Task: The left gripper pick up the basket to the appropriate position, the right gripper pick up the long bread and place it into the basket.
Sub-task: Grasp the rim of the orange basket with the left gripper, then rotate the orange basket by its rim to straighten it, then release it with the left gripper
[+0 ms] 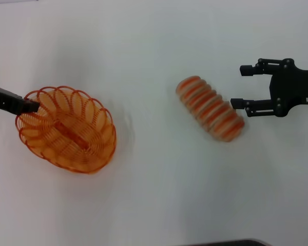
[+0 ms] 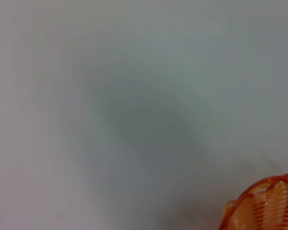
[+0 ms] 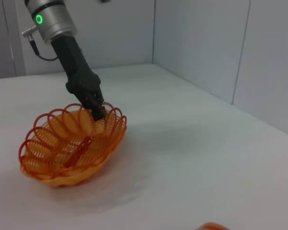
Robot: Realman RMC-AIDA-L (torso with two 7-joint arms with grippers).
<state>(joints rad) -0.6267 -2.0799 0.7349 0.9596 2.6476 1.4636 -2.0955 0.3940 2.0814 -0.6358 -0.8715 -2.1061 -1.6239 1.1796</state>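
Left gripper [image 1: 32, 106] at the left of the head view, jaws clamped on the looped rim of the basket [image 1: 66, 129]. Seen from the right wrist view, gripper [image 3: 98, 111] pinching the rim at the far end, that end raised and the basket [image 3: 69, 148] tilted, lower side on or just above the white surface [image 1: 154, 195]; cannot tell which. In the left wrist view, only a corner of the basket [image 2: 266, 206] visible at the edge.

Long bread [image 1: 210, 108] lying on the surface right of centre, set diagonally, well apart from the basket. Right gripper [image 1: 241, 86] just beside the bread's right side, jaws apart and holding nothing; lower finger tip close to the loaf's near end, upper finger farther off, loaf not between them. Small white label on the gripper body, writing too small to read.
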